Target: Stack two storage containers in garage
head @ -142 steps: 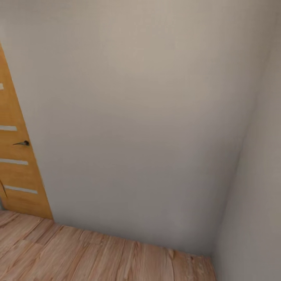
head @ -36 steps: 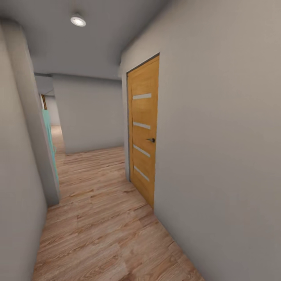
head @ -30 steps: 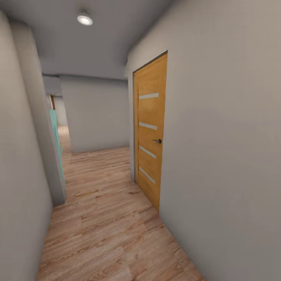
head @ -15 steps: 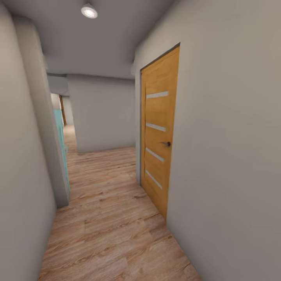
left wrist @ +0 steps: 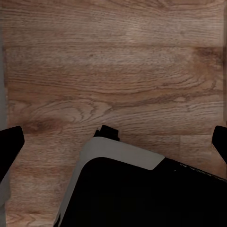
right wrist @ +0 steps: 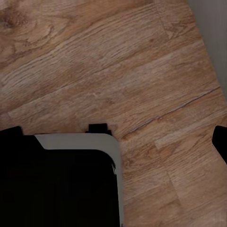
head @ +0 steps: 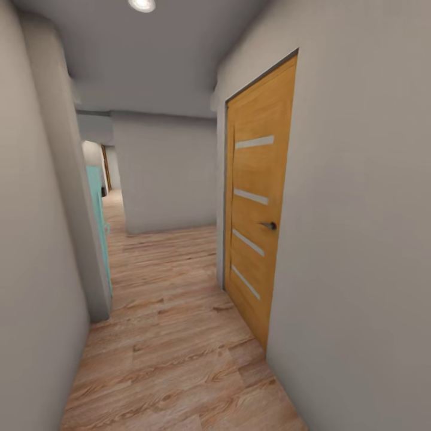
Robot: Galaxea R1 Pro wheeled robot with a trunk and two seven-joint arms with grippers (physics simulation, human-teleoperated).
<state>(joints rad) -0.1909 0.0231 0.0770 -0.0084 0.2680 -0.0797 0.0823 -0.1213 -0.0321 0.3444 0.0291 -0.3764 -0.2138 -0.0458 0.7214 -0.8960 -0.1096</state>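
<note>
A bare hallway, wooden door (head: pixel 258 197) ahead of empty, spread jaws. No containers in sight; I'd say everything remains undone.

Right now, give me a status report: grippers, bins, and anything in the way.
Both grippers open, empty, over wood floor. Hallway ahead. Closed wooden door on the right, grey wall at the far end.

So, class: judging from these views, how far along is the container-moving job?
Nothing looks done yet. The robot is in a hallway with a wood plank floor, beside a closed wooden door with glass slits. Both grippers, left and right, are spread open over bare planks, holding nothing. Still left: fetching both containers, carrying them to the garage and stacking them.
</note>
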